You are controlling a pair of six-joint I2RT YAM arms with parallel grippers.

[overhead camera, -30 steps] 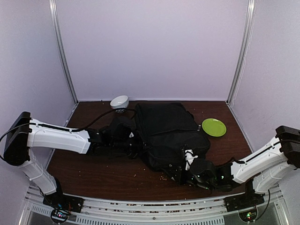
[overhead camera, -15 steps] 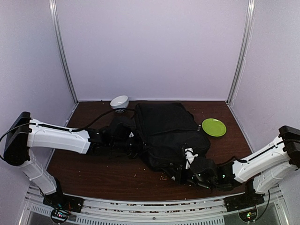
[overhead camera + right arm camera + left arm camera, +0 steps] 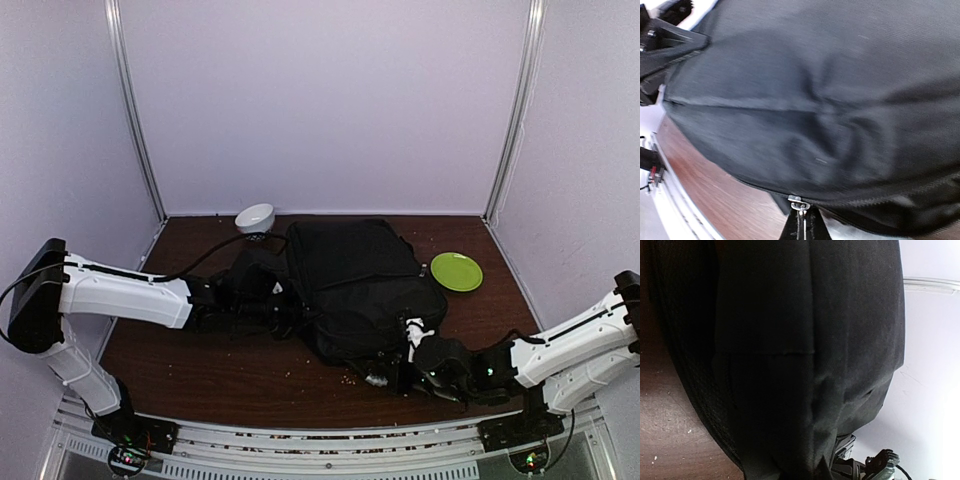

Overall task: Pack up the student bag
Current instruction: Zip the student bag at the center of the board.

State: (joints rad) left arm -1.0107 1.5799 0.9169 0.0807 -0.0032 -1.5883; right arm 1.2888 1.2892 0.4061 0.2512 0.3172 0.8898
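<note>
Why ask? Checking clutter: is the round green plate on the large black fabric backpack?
No, the green plate lies on the table beside the backpack.

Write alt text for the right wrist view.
The right gripper, shut, pinches the metal zipper pull on the black student bag, whose fabric fills most of the frame. Brown table shows at lower left.

Student bag (image 3: 360, 275): big black soft fabric backpack, lying flat and slumped on the worktop (image 3: 200, 370). It sits btwn the two pincers: left pincer (image 3: 292, 312) against its left side, right pincer (image 3: 392, 372) at its near corner, w/ the silver zip pull (image 3: 799, 202) right at that pincer's tips.
</note>
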